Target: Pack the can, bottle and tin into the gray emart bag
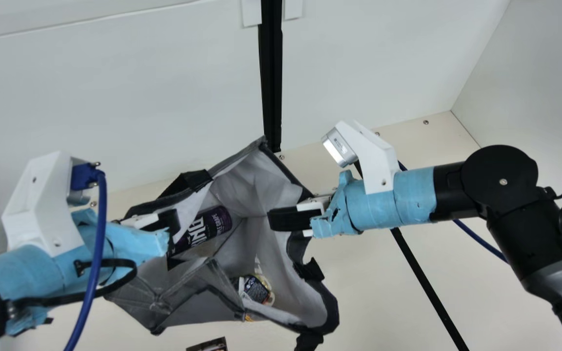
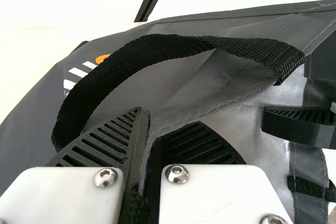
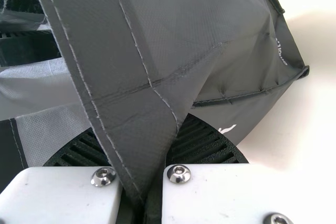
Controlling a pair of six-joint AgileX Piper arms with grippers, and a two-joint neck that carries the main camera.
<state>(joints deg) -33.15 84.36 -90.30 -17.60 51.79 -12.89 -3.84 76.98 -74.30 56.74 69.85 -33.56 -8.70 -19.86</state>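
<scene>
Two hands hold a gray bag [image 1: 188, 312] by its rim over a cream tabletop [image 1: 373, 292], its mouth gaping toward the main view. The left hand [image 1: 169, 226] has its fingers closed on one side of the rim, the fabric pinched thin between them; the right hand [image 1: 288, 219] has the opposite side, likewise squeezed between nearly closed fingers, one of them inside the mouth.

Inside the bag lies a purple can [image 1: 220, 222], tilted on its side near the left hand, part of it hidden by that hand and the lining. Apart from it, by the wall at the main view's lower side, sits a smaller item with a dark label [image 1: 255, 290] (bottle or tin, the pictures do not settle which). A dark item [image 1: 208, 345], cut off by the main view's bottom edge, lies outside the bag.

A black strap [image 2: 157, 48] arches above the left hand's fingers in the left wrist view, beside white and orange print on the bag's outer side.
</scene>
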